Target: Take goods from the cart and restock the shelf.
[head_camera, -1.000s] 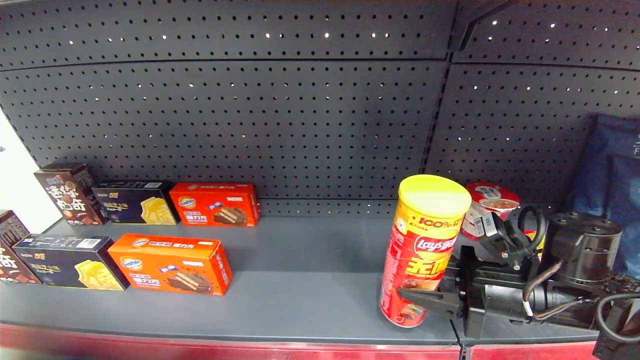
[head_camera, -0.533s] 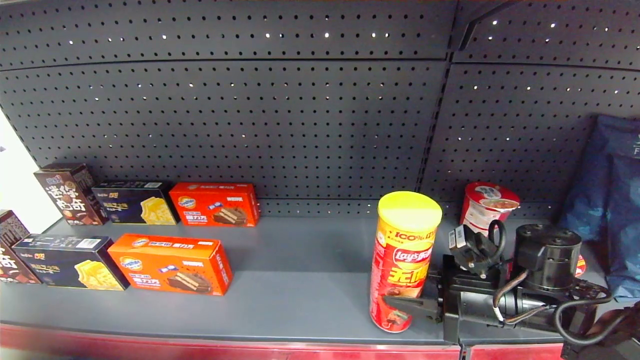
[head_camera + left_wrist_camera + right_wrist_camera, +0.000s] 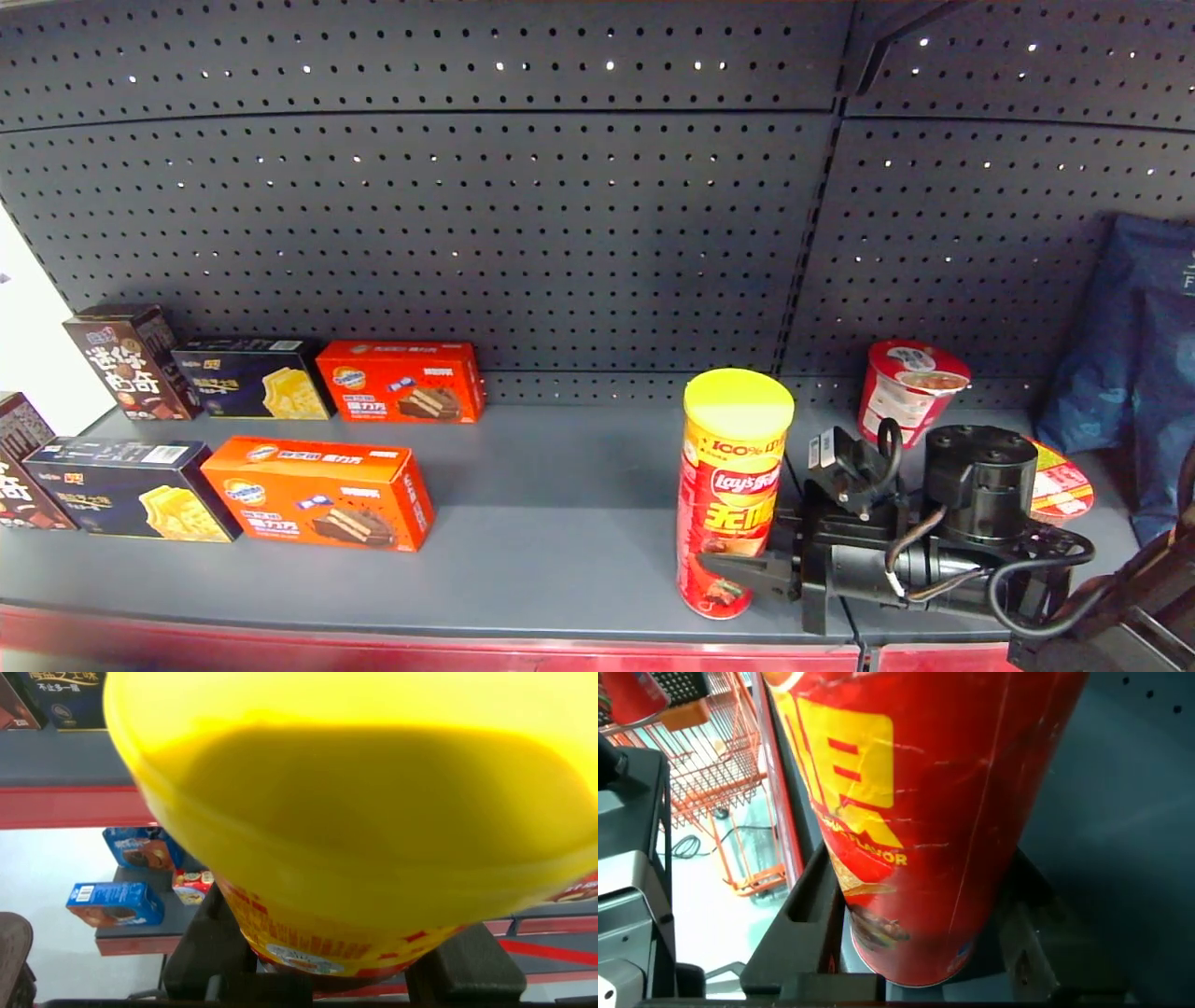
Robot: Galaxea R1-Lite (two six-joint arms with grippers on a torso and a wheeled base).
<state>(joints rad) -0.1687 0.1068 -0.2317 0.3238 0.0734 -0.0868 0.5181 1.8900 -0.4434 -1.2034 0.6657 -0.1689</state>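
Observation:
A tall red chip can with a yellow lid (image 3: 733,485) stands upright near the front edge of the grey shelf (image 3: 560,523), right of centre. My right gripper (image 3: 739,567) is shut on its lower part from the right. In the right wrist view the red can (image 3: 924,812) sits between the two black fingers (image 3: 799,924). I cannot tell whether its base rests on the shelf. In the left wrist view my left gripper (image 3: 341,975) is shut on a second yellow-lidded chip can (image 3: 355,812), held away from the shelf, above the floor.
Orange boxes (image 3: 322,490) and dark boxes (image 3: 131,485) fill the shelf's left part. A red cup (image 3: 906,387), a flat lidded cup (image 3: 1060,481) and blue bags (image 3: 1139,355) stand at the right. An orange cart (image 3: 719,775) stands behind. Blue boxes (image 3: 117,903) lie below the left gripper.
My right gripper has carried the chip can to the left and lower, toward the shelf's middle. The boxes and the cup have not moved.

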